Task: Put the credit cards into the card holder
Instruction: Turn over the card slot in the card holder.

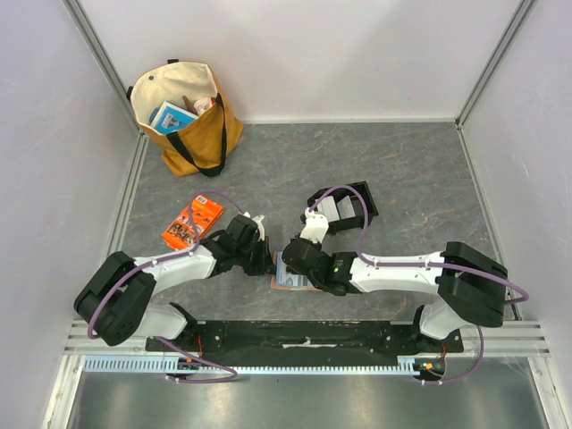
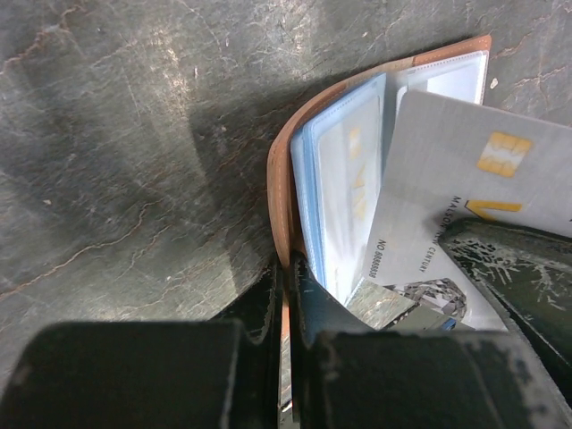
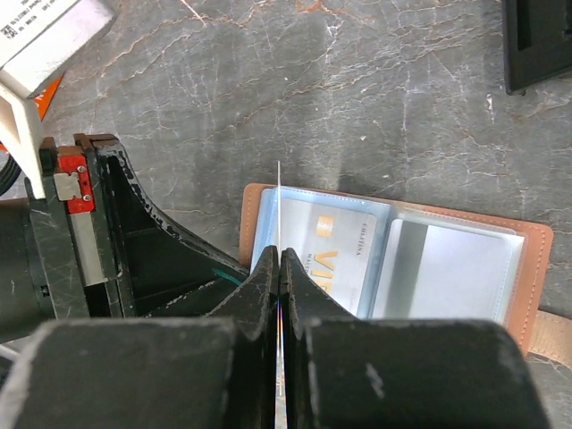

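One card (image 2: 465,197) is clamped in my right gripper (image 3: 280,261), left gripper (image 2: 286,281) pinching the wallet (image 3: 532,268); next, I slot it in.

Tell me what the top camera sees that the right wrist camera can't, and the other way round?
Only the top camera shows the yellow tote bag standing in the far corner. Only the right wrist camera shows the credit card pinched edge-on in the right gripper, and another card sitting in a clear pocket. Both show the open card holder lying on the grey table, with the left gripper at its edge.
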Action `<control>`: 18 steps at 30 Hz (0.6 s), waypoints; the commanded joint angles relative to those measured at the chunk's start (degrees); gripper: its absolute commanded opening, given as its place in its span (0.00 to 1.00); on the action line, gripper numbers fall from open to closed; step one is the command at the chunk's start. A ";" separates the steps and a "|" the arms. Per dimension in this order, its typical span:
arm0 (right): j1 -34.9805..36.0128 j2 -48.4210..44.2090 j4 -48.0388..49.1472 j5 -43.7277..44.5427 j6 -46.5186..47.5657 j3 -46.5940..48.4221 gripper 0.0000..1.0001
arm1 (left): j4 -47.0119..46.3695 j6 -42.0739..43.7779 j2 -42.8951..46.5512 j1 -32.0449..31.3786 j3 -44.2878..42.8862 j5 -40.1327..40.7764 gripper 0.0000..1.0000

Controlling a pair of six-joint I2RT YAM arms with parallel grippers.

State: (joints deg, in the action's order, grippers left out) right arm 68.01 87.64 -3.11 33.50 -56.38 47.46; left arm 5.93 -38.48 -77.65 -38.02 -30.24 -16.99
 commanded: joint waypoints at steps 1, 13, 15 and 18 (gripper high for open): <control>0.46 0.34 2.68 3.68 -0.75 2.90 0.00 | -0.40 -1.25 1.80 -0.12 0.36 -0.41 0.02; 0.55 4.12 5.14 3.42 0.04 5.18 0.00 | -0.57 -1.34 2.24 -0.13 0.80 -0.41 0.02; 0.55 4.74 4.79 3.42 0.04 5.53 0.00 | -0.57 -1.34 2.24 -0.21 0.88 -0.41 0.02; 0.55 5.00 4.00 3.94 0.22 5.62 0.00 | -0.57 -1.42 2.32 -0.21 1.15 -0.41 0.02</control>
State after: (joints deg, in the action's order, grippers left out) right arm 68.16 92.18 0.27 34.63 -56.14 50.83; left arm 5.89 -38.50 -76.86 -38.00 -29.63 -16.99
